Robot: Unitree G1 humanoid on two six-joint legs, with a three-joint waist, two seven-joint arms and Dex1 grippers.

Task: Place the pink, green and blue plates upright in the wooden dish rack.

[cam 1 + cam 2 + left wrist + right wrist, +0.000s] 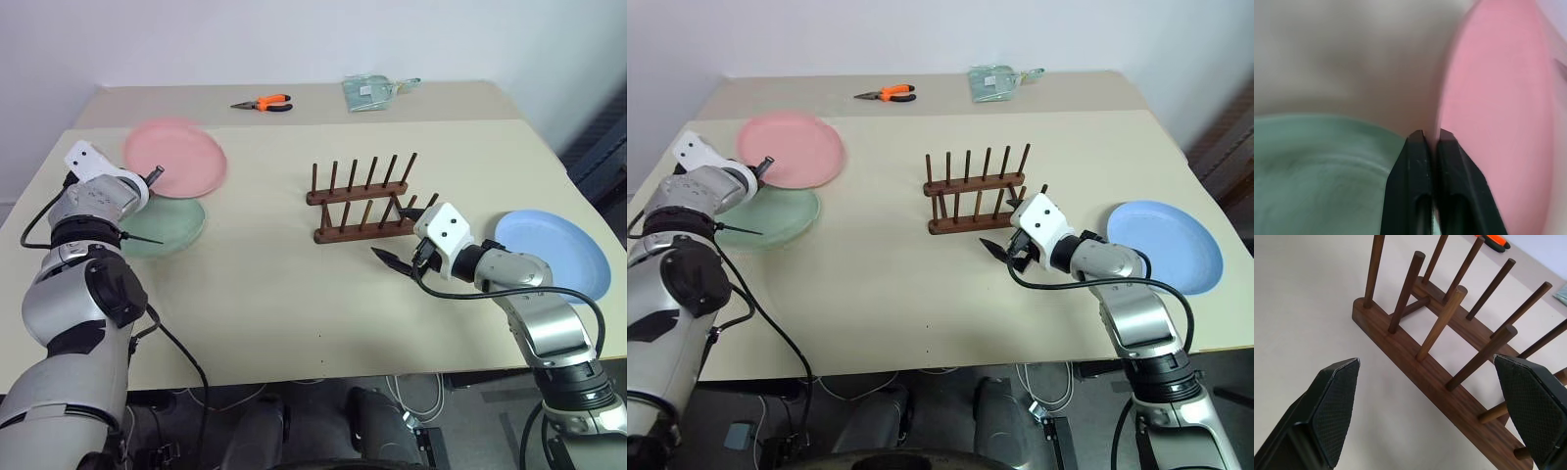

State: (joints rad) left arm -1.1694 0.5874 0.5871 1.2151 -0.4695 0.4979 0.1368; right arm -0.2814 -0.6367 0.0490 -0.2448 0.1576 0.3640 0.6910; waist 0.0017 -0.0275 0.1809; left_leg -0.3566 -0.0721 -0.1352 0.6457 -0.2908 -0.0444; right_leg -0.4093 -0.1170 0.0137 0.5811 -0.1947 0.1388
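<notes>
My left gripper (1431,134) is shut on the near rim of the pink plate (174,157), which is at the table's far left. The green plate (171,230) lies flat just under and in front of it, partly covered by the pink one. The wooden dish rack (362,201) stands empty at mid-table, its pegs upright. My right gripper (1426,362) hangs open just in front of the rack's right end, with nothing between its fingers. The blue plate (554,253) lies flat at the right edge, beside my right forearm.
Orange-handled pliers (265,103) and a small translucent green dustpan lie on the far table section behind a seam. The table's front edge (323,372) runs close to my arms.
</notes>
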